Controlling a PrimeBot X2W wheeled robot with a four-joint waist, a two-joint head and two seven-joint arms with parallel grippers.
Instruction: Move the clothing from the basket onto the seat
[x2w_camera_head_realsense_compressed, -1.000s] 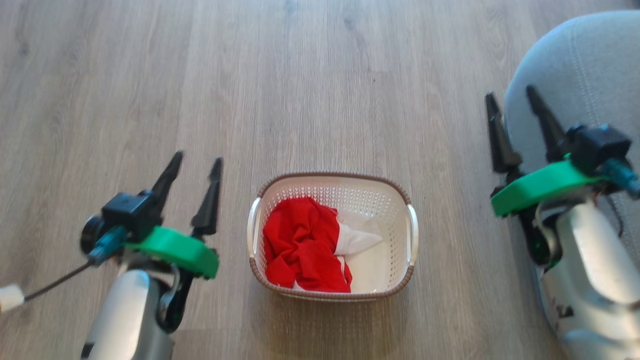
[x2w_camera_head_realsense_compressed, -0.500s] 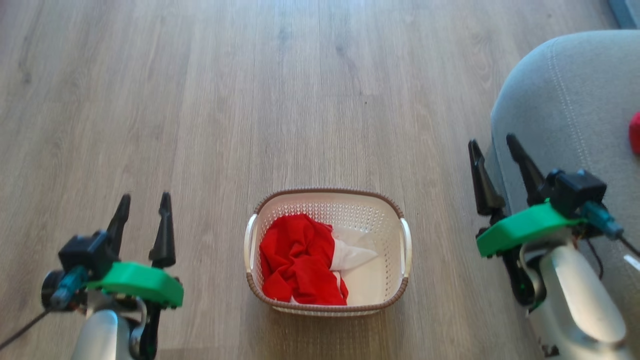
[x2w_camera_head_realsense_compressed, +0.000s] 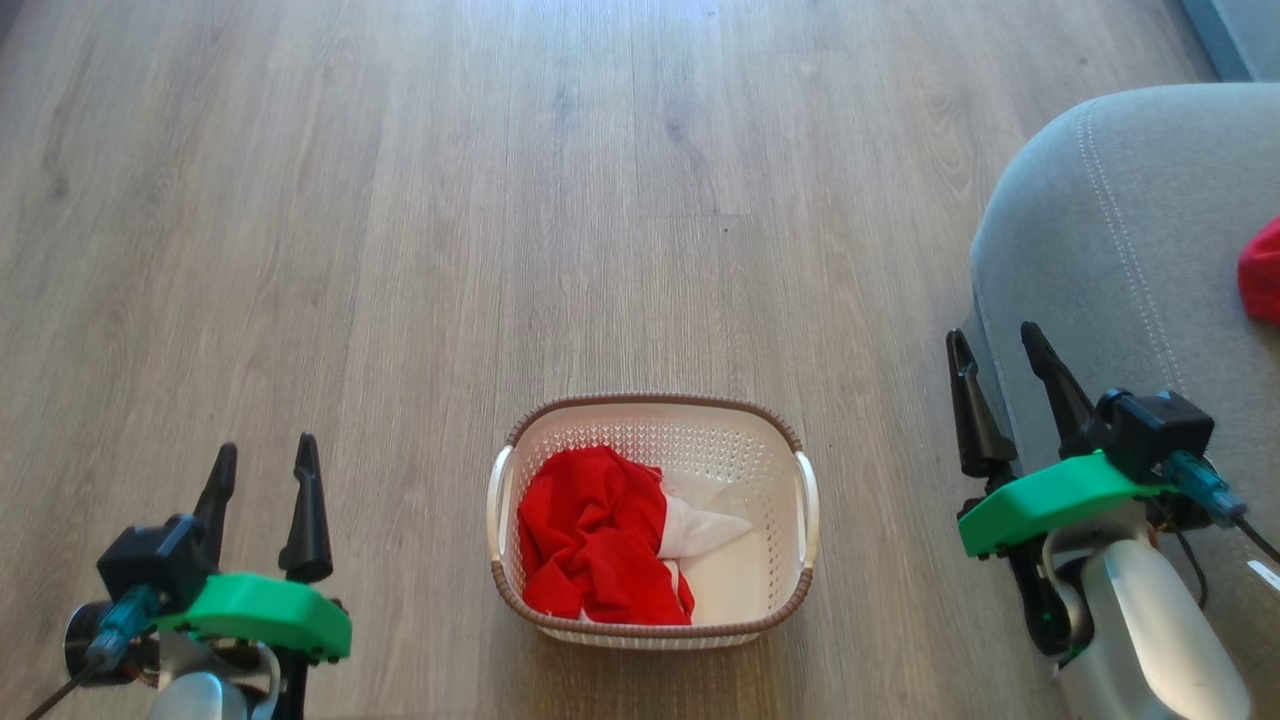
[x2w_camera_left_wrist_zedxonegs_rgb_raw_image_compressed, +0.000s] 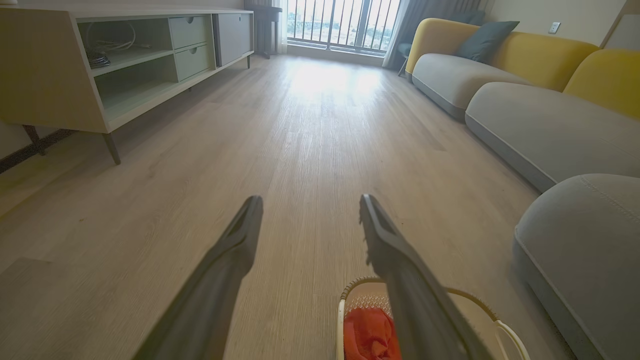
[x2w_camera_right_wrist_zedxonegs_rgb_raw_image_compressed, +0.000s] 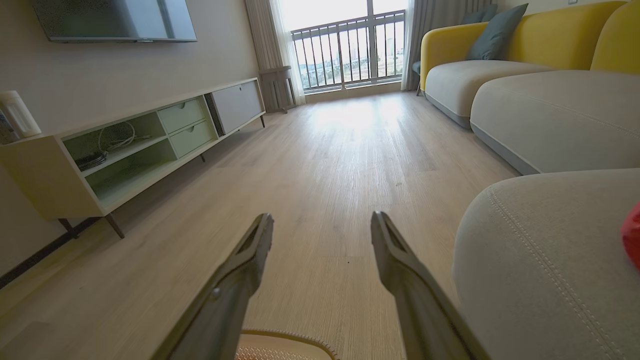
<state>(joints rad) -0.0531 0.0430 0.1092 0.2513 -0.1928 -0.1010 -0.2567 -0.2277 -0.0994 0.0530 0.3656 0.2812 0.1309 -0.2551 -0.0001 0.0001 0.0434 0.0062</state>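
Note:
A cream basket (x2w_camera_head_realsense_compressed: 805, 500) with a brown rim stands on the wood floor, low in the head view. Inside it lies crumpled red clothing (x2w_camera_head_realsense_compressed: 590, 535) beside a white piece (x2w_camera_head_realsense_compressed: 705, 525). The grey seat (x2w_camera_head_realsense_compressed: 1100, 220) rises at the right, and a bit of red clothing (x2w_camera_head_realsense_compressed: 1262, 270) rests on it at the frame edge. My left gripper (x2w_camera_head_realsense_compressed: 263, 462) is open, well left of the basket. My right gripper (x2w_camera_head_realsense_compressed: 995, 345) is open, by the seat's near edge, right of the basket. The left wrist view catches the basket (x2w_camera_left_wrist_zedxonegs_rgb_raw_image_compressed: 480, 305) and red cloth (x2w_camera_left_wrist_zedxonegs_rgb_raw_image_compressed: 367, 332) below its fingers. The seat (x2w_camera_right_wrist_zedxonegs_rgb_raw_image_compressed: 540, 265) sits right in the right wrist view.
A low media cabinet (x2w_camera_left_wrist_zedxonegs_rgb_raw_image_compressed: 75, 65) on thin legs lines the left wall. A long grey and yellow sofa (x2w_camera_left_wrist_zedxonegs_rgb_raw_image_compressed: 525, 85) runs along the right, beyond the seat. Open wood floor (x2w_camera_head_realsense_compressed: 550, 200) stretches ahead toward a balcony window (x2w_camera_right_wrist_zedxonegs_rgb_raw_image_compressed: 350, 50).
The head camera has tilted, so the basket and both grippers sit lower in view and more of the seat shows, with red cloth on it. Both grippers stay open.

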